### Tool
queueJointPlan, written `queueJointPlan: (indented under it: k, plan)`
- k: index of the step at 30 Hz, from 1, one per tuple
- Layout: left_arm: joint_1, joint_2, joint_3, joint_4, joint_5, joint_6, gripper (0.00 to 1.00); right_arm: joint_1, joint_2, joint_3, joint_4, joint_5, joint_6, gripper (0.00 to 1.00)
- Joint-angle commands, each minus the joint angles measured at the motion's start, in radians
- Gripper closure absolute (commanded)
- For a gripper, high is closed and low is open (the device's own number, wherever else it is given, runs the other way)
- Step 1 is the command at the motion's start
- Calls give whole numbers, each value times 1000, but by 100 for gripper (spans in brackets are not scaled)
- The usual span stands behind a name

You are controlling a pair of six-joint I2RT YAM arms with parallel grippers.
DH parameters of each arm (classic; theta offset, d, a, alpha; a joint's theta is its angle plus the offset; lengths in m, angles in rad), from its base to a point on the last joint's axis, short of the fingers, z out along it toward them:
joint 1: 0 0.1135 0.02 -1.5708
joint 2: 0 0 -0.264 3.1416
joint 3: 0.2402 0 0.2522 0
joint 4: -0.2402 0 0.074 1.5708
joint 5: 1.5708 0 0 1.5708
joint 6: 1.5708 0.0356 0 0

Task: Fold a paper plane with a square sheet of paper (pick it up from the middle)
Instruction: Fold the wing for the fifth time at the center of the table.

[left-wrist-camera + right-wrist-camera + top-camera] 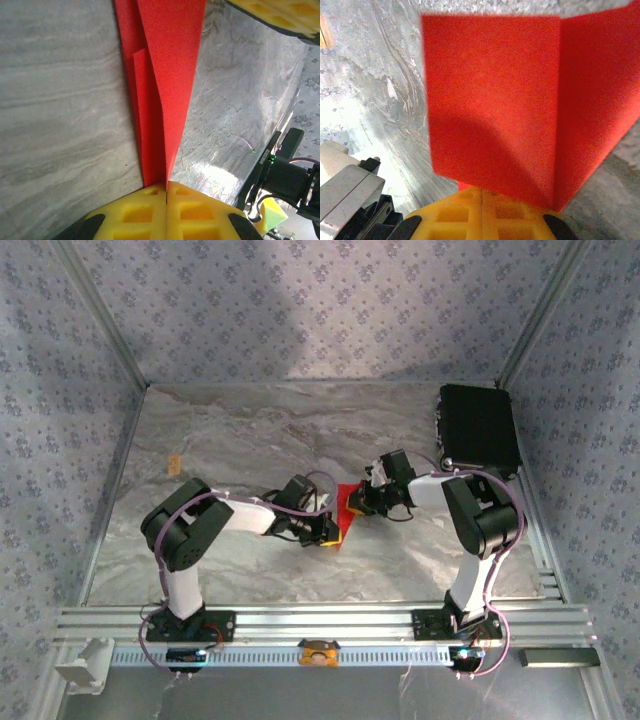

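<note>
Top view, left to right: a small tan object (173, 462) lies on the grey marbled bench (250, 430) near the left wall, just behind the left arm's elbow. The left arm reaches inward to the right, its left pincer (328, 531) close to the middle of the bench. Its yellow pads are pressed together on the lower end of the square sheet of paper (348, 502). The red sheet, already creased, sits between the two pincers, just right of the bench's centre. The right pincer (368, 503) meets it from the other side. A black box (478, 428) occupies the far right corner, well apart from the sheet, and an aluminium rail (320, 620) runs along the near edge under both bases.

Left wrist view: the folded layers of the sheet (172, 75) narrow down into the seam of the left pincer (166, 200), above bare bench (60, 100).

Right wrist view: the sheet (520, 100) stands upright with one vertical crease, its lower edge pinched in the closed pads of the right pincer (482, 210). It hides most of the bench (375, 90) beyond
</note>
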Motion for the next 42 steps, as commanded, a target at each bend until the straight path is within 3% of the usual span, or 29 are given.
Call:
queueJointPlan:
  k: [1,7,17,28,36,42]
  plan:
    - [-22,-21,-23,-132,64,33,94,-7,22,-13,-100,131,-27,93]
    - [-24,-25,-32,-151,57,46,91,-8,23,-14,-103,135,-27,93]
    - [-33,-15,-34,-180,71,68,96,-10,23,-7,-109,134,-28,93]
    - [-42,-22,-37,-204,76,81,91,-10,26,-3,-121,140,-27,93]
    - [-45,-91,-44,-204,49,73,87,-10,26,-3,-120,136,-28,93]
    - [-20,-224,-77,-200,-30,71,86,-11,25,-6,-114,136,-27,93]
